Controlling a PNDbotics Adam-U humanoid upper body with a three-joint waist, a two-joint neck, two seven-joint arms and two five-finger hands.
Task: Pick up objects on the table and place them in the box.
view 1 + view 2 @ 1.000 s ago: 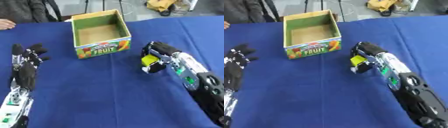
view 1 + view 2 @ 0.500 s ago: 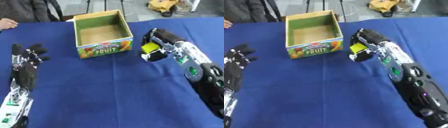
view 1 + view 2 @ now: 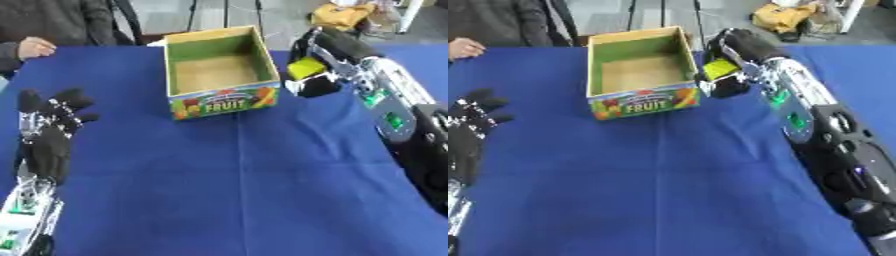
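Observation:
An open cardboard box [image 3: 225, 96] printed "FRUIT", green inside, stands on the blue table at the far middle; its brown floor shows nothing in it. My right hand [image 3: 322, 60] hovers just right of the box's right wall, its fingers and thumb curled round a small yellow-green object [image 3: 305, 67]. The object is partly hidden by the fingers. My left hand [image 3: 48, 141] is held open above the table at the left, fingers pointing forward, well away from the box.
The blue tablecloth [image 3: 236, 190] covers the whole work surface. A person's hand [image 3: 33, 47] lies on the table's far left edge, touching nothing of the task. Yellow clutter [image 3: 346, 15] sits on the floor beyond the table.
My right hand has carried the yellow-green object away from me and up towards the box's right wall. The left hand has stayed put.

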